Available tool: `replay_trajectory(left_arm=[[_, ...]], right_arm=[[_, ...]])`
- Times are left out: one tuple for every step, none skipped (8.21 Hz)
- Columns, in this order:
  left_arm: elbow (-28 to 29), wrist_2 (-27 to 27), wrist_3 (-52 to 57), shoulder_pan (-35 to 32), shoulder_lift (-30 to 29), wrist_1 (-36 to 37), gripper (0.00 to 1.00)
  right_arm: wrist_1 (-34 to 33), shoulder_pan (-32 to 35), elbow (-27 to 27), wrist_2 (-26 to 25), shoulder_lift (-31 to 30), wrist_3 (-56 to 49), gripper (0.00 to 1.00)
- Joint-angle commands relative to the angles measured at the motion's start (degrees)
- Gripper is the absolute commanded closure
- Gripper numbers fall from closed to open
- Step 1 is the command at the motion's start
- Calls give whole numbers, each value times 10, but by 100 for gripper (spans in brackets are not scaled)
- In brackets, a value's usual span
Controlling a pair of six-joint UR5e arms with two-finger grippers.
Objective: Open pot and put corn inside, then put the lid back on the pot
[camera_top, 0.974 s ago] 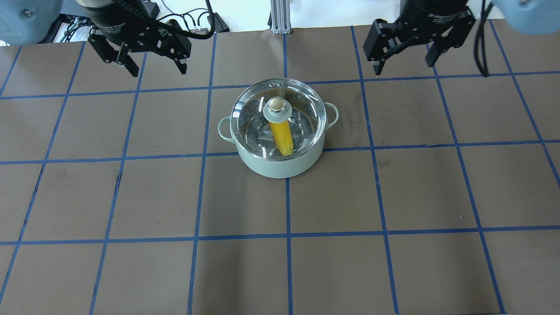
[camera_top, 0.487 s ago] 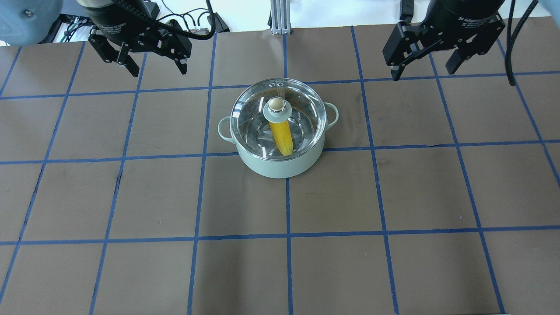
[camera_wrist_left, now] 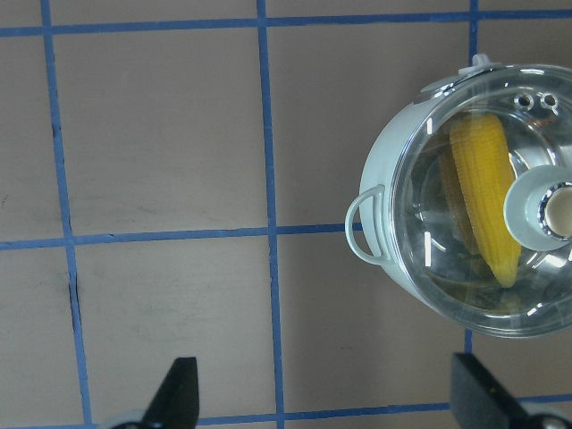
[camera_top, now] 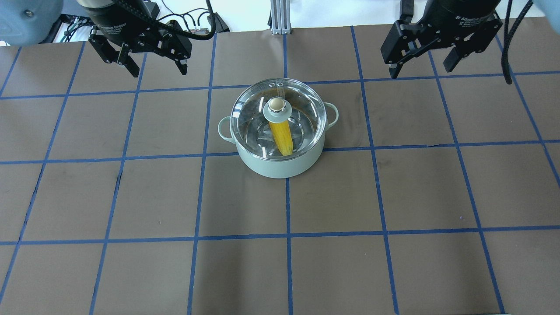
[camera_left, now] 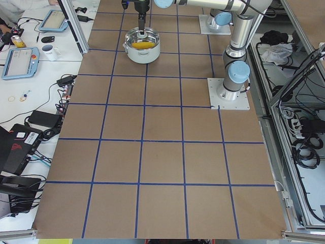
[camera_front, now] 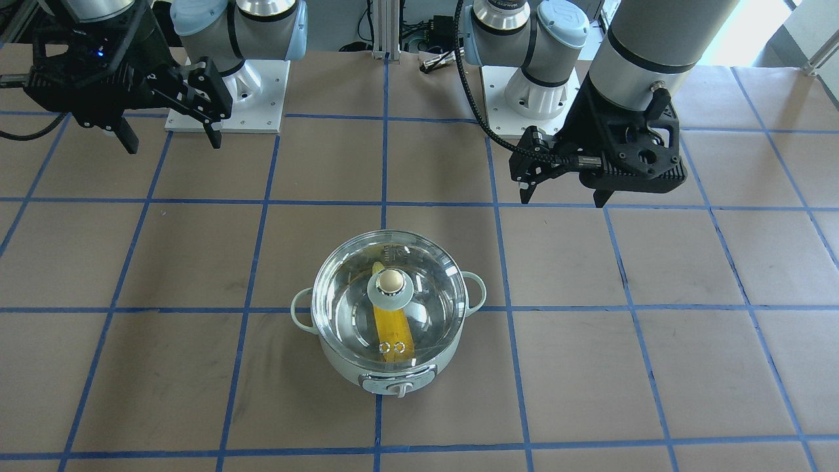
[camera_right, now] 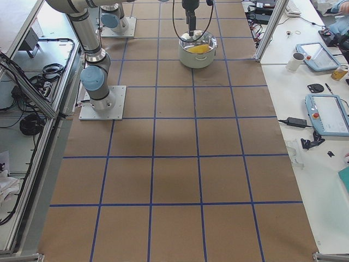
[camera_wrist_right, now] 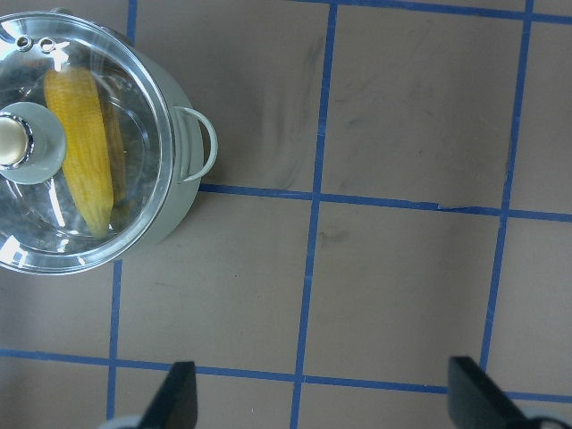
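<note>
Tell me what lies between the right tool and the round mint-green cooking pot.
Nothing but bare brown table paper crossed by blue tape lines separates the right tool from the round mint-green cooking pot; the overhead view shows it plainly.

Brightness: strong and even in every view; the worktop (camera_top: 148,197) reads dark brown from overhead, paler tan from the front.
Glare: white streaks and arcs on the glass of the lid (camera_top: 277,109); a washed-out white strip beyond the pot (camera_top: 280,168) in the overhead view.
Shadows: soft and faint, close round the pot's base.
Focus: crisp on the pot in both wrist views.
Detail: pot tiny in both side views.
</note>
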Motion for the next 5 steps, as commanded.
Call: replay_trajectory(left_arm=[[0, 0, 0, 0, 0, 1, 0], [0, 0, 0, 0, 0, 1, 0], [0, 0, 0, 0, 1, 1, 0], [0, 0, 0, 0, 1, 1, 0], [0, 0, 0, 0, 1, 0, 0]], right_arm=[[-3, 0, 1, -1, 1, -2, 0], [-3, 0, 1, -1, 2, -4, 0], [-4, 0, 1, -1, 2, -4, 0], [-6, 0, 1, -1, 2, -7, 0], [-10, 0, 1, -1, 2, -8, 0]])
